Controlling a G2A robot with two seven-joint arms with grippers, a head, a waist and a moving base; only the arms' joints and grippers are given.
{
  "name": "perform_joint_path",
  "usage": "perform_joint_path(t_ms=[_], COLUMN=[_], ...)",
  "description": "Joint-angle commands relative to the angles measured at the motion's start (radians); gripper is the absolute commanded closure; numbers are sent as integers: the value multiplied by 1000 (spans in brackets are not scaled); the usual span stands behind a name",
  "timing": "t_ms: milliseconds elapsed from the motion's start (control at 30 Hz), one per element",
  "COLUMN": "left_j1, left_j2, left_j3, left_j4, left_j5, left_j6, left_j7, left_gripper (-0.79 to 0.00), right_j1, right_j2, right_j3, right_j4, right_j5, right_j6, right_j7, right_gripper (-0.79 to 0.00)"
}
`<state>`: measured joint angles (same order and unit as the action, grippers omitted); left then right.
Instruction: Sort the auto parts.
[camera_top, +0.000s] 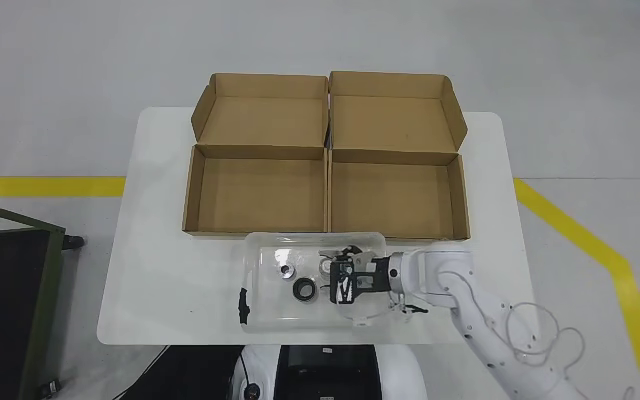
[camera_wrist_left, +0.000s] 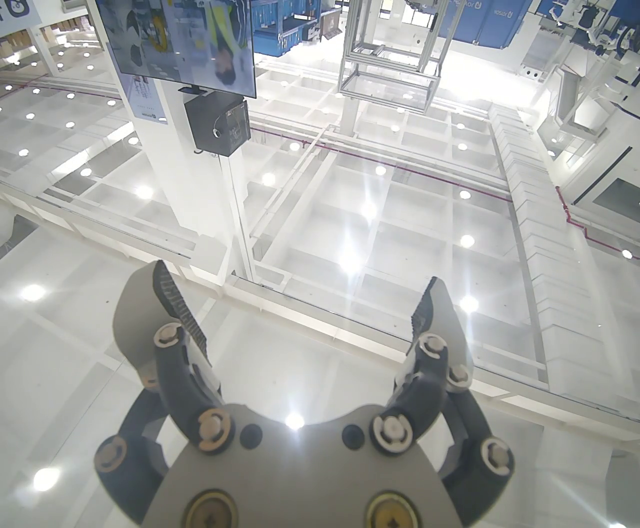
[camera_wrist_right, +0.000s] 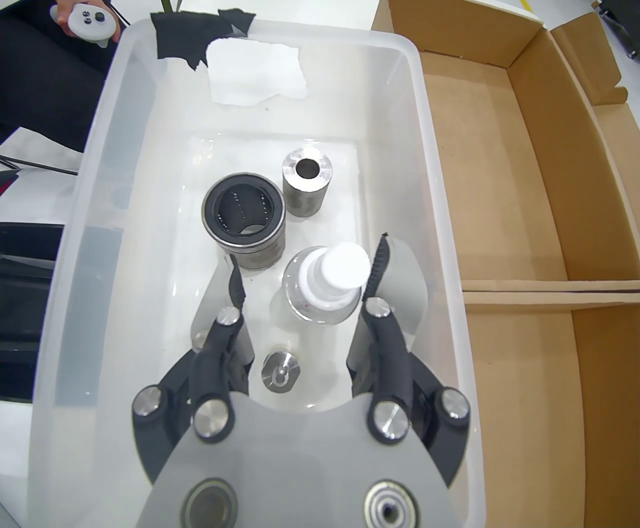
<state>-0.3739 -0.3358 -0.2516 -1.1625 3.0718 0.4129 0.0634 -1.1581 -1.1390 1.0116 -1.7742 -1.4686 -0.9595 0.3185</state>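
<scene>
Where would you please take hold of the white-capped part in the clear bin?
Probably by its white cap, at a slant from the right: it stands upright on a wide round base, and the open right hand lines up over it.

Bright work hall with a grey floor and a white gridded ceiling.
Under the right gripper (camera_top: 332, 279) stood a white table (camera_top: 150, 250) on a pale grey floor (camera_top: 100, 60). A yellow floor line (camera_top: 60, 186) ran out on both sides of it, and a dark green cart (camera_top: 25, 300) sat well off to its left. Beyond the left gripper (camera_wrist_left: 297, 277) spread a white grid ceiling (camera_wrist_left: 400, 210) dotted with round lights (camera_wrist_left: 467, 241). A white pillar (camera_wrist_left: 150, 150) carried a screen (camera_wrist_left: 175, 45) and a black box (camera_wrist_left: 217, 125), with a bare metal frame (camera_wrist_left: 390, 65) farther off.
</scene>
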Motion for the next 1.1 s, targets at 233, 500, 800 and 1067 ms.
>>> perform_joint_path(t_ms=[233, 500, 800, 1067], left_j1=[0, 0, 0, 0], left_j2=[0, 0, 0, 0], left_j3=[0, 0, 0, 0], left_j4=[0, 0, 0, 0], left_j5=[0, 0, 0, 0], left_j6=[0, 0, 0, 0], left_j7=[0, 0, 0, 0], left_gripper=[-785, -785, -785, -785], right_j1=[18, 12, 6, 22], right_j2=[4, 20, 48, 52], right_j3=[-8, 38, 99, 139], right_j4=[16, -90, -168, -182], right_j5=[5, 38, 233, 369], right_j6=[-17, -53, -53, -27], right_j7=[-10, 18, 53, -101], right_gripper=[0, 0, 0, 0])
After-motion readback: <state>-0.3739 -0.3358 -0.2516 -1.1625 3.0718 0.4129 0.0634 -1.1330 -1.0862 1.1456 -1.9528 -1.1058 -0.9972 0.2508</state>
